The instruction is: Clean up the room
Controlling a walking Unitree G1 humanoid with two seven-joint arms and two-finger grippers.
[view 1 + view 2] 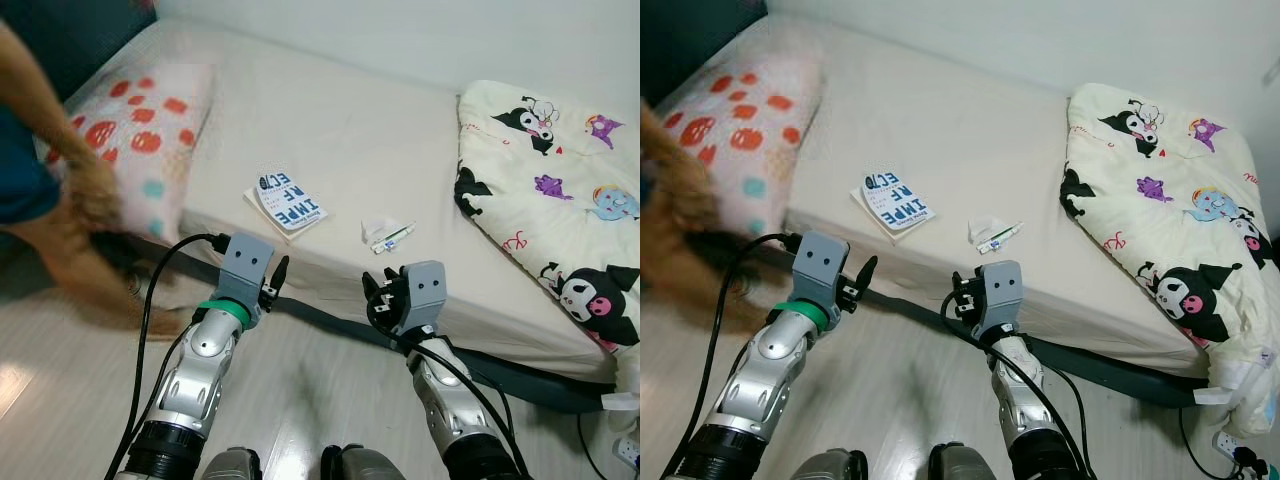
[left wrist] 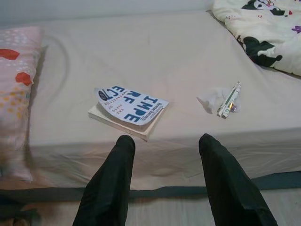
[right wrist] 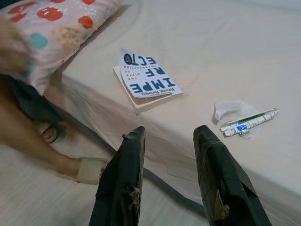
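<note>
Both pincers hang over the floor just short of the bed [image 1: 400,160] edge, the left pincer [image 2: 164,183] and the right pincer [image 3: 169,179] each spread wide and empty. Past them a book [image 1: 288,203] lies near the edge, a tube [image 1: 393,237] beside it on crumpled paper. Farther: pillow [image 1: 140,120], quilt [image 1: 560,180]. A blurred person [image 1: 50,180] bends at left.

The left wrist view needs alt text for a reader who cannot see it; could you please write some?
Open left gripper facing a bed from its edge. On the sheet lie a book, then crumpled paper with a tube. A pillow and a cartoon quilt sit at opposite ends.
</note>
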